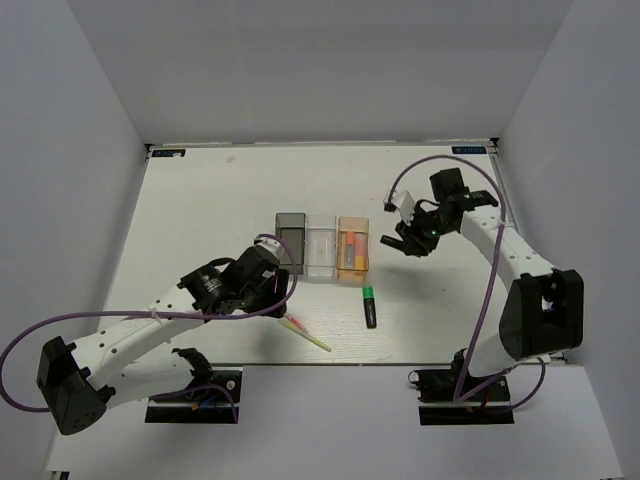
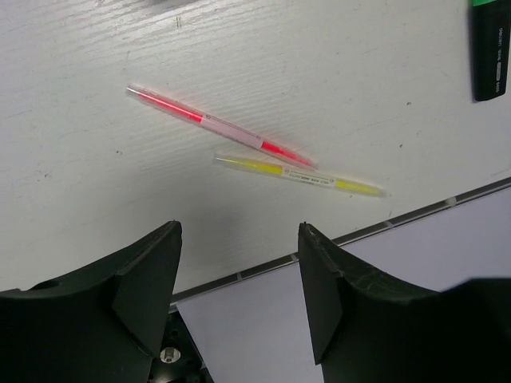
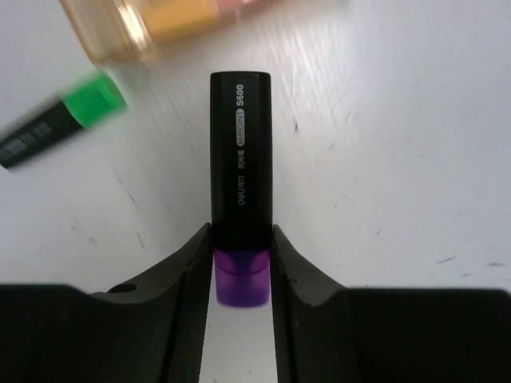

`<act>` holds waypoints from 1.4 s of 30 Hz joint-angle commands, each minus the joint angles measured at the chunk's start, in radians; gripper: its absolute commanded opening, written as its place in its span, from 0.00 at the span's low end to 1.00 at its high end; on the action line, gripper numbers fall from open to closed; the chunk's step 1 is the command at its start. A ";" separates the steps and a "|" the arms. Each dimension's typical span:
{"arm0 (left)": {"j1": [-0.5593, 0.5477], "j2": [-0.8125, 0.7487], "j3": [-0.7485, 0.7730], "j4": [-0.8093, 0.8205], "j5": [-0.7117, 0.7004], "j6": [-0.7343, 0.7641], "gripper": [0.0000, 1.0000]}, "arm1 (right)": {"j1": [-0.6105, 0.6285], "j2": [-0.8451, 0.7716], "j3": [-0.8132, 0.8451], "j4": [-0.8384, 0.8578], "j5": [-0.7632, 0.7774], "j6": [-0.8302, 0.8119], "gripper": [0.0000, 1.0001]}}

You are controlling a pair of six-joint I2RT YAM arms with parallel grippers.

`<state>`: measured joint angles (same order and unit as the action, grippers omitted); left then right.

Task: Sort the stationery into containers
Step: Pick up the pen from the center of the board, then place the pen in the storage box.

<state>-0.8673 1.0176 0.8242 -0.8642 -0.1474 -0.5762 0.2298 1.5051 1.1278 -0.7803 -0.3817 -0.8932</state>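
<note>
**Highlighter, stubby and black with a purple cap (image 3: pixel 239 199), clamped in right gripper (image 3: pixel 242 239); left gripper (image 2: pixel 239 231) spread wide over two pens**

On the right wrist view the two dark fingers (image 3: pixel 196 263) press the highlighter from both sides just where the black barrel meets the purple cap. The barrel points straight away from the wrist. From above, this gripper and its load sit to the right of the three joined rectangular plastic bins, near the translucent orange-tan bin (image 1: pixel 367 245) but apart from it. Something orange and pale lies inside that bin. The clear bin (image 1: pixel 322 272) is in the middle and the smoky dark grey bin (image 1: pixel 291 222) is on the left.

The left gripper's jaws are parted and grip nothing. Beyond them a thin pink pen (image 2: pixel 219 128) and a thin yellow pen (image 2: pixel 299 175) lie on the white table (image 1: pixel 200 220) near its front edge, just beside each other at a slight angle; whether they touch cannot be told.

A second stubby black highlighter with a green cap (image 1: pixel 370 306) lies flat on the table just in front of the orange-tan bin, cap end toward it.
</note>
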 commanded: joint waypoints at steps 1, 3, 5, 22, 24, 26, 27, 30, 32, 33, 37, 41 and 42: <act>-0.006 -0.022 0.019 -0.009 -0.030 -0.004 0.71 | 0.043 -0.022 0.136 -0.080 -0.173 0.228 0.00; -0.002 -0.033 0.018 -0.015 -0.040 -0.008 0.71 | 0.087 0.012 0.174 -0.077 -0.247 0.295 0.00; -0.004 -0.043 0.012 -0.013 -0.041 -0.020 0.71 | 0.130 0.064 0.254 -0.042 -0.293 0.465 0.00; -0.007 -0.086 -0.025 -0.030 -0.069 -0.082 0.71 | 0.324 0.423 0.480 0.346 -0.123 1.220 0.00; -0.007 -0.077 -0.025 -0.027 -0.067 -0.085 0.71 | 0.324 0.458 0.484 0.346 -0.120 1.217 0.01; -0.007 -0.071 -0.026 -0.021 -0.066 -0.086 0.71 | 0.325 0.475 0.492 0.340 -0.114 1.214 0.04; -0.007 -0.068 -0.025 -0.019 -0.066 -0.088 0.71 | 0.325 0.492 0.497 0.340 -0.108 1.203 0.06; -0.007 -0.068 -0.030 -0.018 -0.067 -0.089 0.71 | 0.327 0.507 0.507 0.322 -0.099 1.176 0.09; -0.007 -0.067 -0.033 -0.012 -0.069 -0.088 0.71 | 0.327 0.507 0.504 0.312 -0.094 1.171 0.13; -0.007 -0.070 -0.034 -0.012 -0.069 -0.091 0.71 | 0.327 0.509 0.503 0.311 -0.086 1.157 0.15; -0.006 -0.068 -0.036 -0.013 -0.070 -0.091 0.71 | 0.325 0.511 0.503 0.296 -0.082 1.145 0.33; -0.007 -0.068 -0.036 -0.015 -0.075 -0.090 0.71 | 0.324 0.488 0.497 0.289 -0.106 1.134 0.47; -0.006 -0.068 -0.036 -0.012 -0.077 -0.088 0.71 | 0.325 0.475 0.488 0.289 -0.111 1.128 0.48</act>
<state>-0.8680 0.9550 0.7914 -0.8871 -0.2008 -0.6563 0.5514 2.0247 1.5917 -0.4767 -0.4744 0.2562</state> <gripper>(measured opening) 0.704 0.472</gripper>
